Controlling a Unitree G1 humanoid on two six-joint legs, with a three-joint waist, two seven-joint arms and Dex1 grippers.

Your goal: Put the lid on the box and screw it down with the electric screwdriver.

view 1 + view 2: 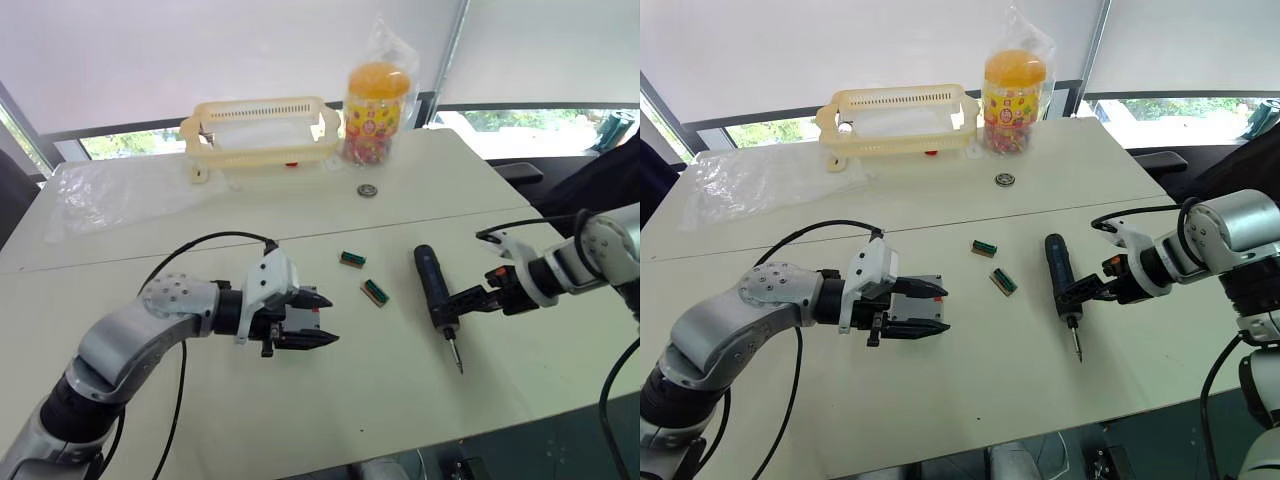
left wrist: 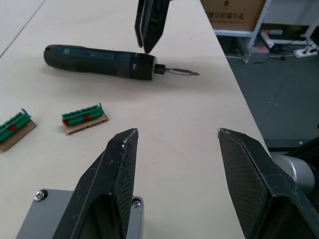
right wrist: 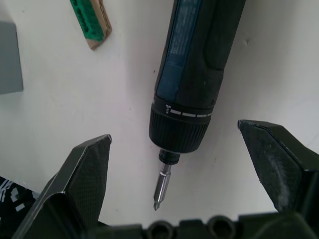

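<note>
Black electric screwdriver between spread right fingers.

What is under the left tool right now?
Under the open left tool sits a grey box-like piece with corner screws, resting on the table. The tool and wrist cover most of it, so lid or box cannot be told.

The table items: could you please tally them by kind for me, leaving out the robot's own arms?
Electric screwdriver: 1
Green terminal blocks: 2
Grey box: 1
Cream basket: 1
Candy jar: 1
Small round metal piece: 1
Clear plastic sheet: 1
Total: 8
</note>
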